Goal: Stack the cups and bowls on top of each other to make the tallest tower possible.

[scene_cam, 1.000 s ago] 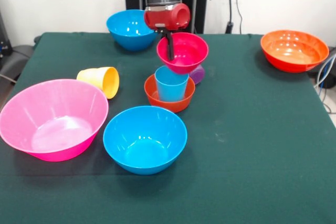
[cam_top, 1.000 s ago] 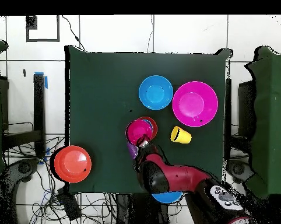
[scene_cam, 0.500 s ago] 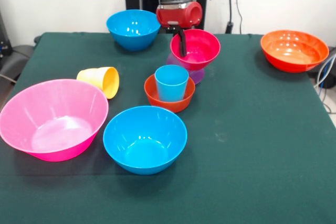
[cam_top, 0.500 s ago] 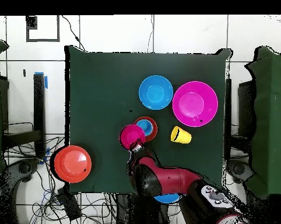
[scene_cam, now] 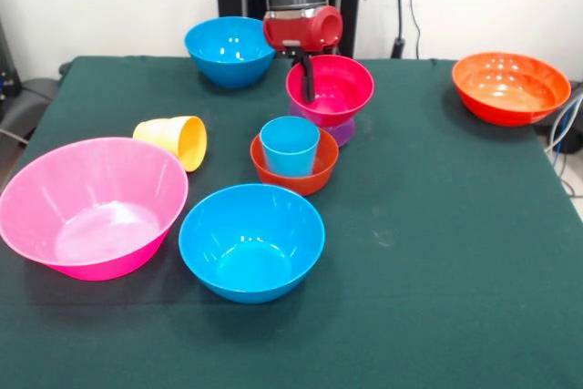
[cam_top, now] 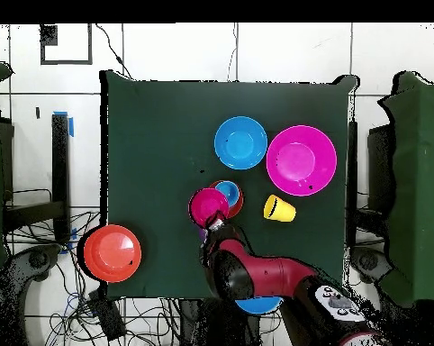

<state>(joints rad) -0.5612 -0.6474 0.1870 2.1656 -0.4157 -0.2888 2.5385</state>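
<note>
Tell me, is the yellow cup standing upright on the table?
No, the yellow cup lies on its side on the green table, its open mouth facing sideways, next to the big pink bowl.

Landmark: the cup in a small bowl (scene_cam: 294, 161) at the table's (scene_cam: 455, 252) middle. Behind it, another small bowl (scene_cam: 330, 88) sits over a cup (scene_cam: 341, 131). To its left lies a tipped cup (scene_cam: 175, 140); before it a medium bowl (scene_cam: 251, 240).

A dark green tablecloth (scene_cam: 455, 252) is spread over the table. Tangled cables (cam_top: 72, 270) are seen on the white tiled floor (cam_top: 167, 54)
</note>
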